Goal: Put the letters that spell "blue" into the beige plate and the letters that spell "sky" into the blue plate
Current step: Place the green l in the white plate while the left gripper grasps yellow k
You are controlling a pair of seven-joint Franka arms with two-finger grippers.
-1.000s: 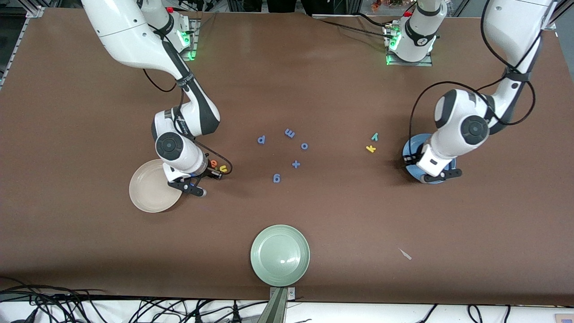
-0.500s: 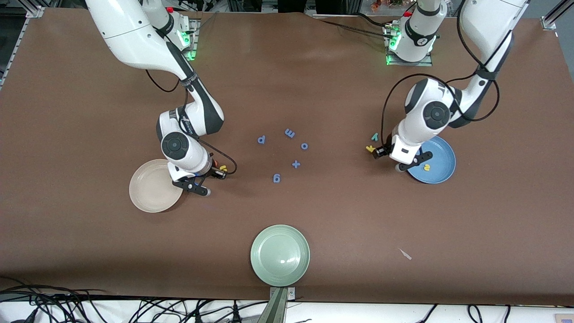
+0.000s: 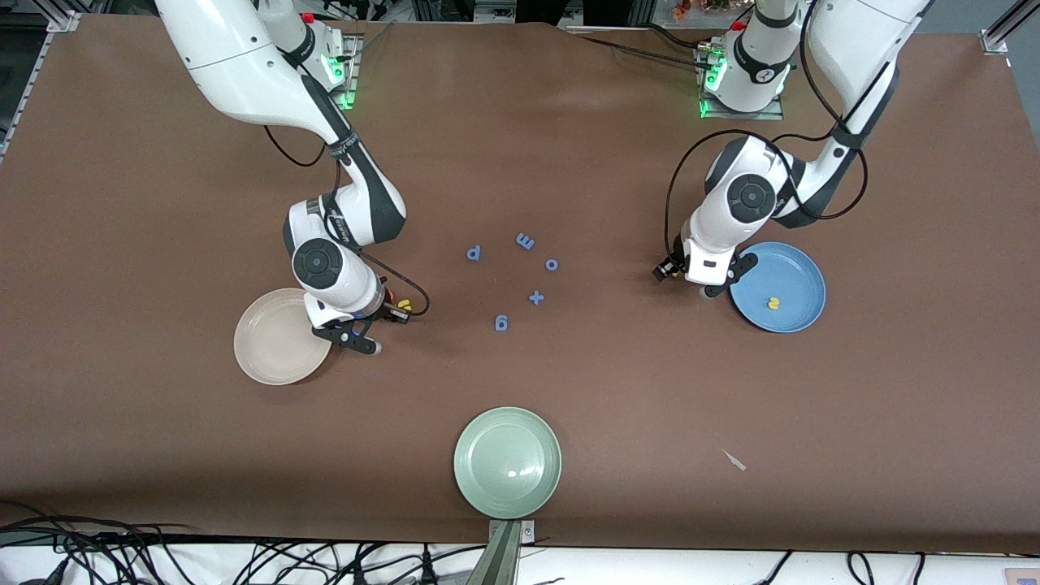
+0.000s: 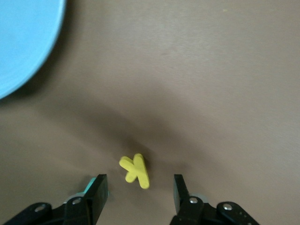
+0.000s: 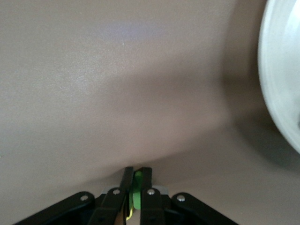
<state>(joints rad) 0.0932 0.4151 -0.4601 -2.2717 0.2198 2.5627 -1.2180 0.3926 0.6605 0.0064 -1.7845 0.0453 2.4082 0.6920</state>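
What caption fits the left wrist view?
Left gripper open over the yellow k on the table, blue plate nearby.

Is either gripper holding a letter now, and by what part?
Right gripper pinches a green letter by its side edges. Left gripper, open, holds nothing.

The front view looks down from high across the table (image 3: 162,455), facing both bases. The left wrist view looks close down past its fingertips at the yellow k (image 4: 136,171) and blue plate (image 4: 23,42); the right wrist view likewise shares the beige plate (image 5: 281,84).
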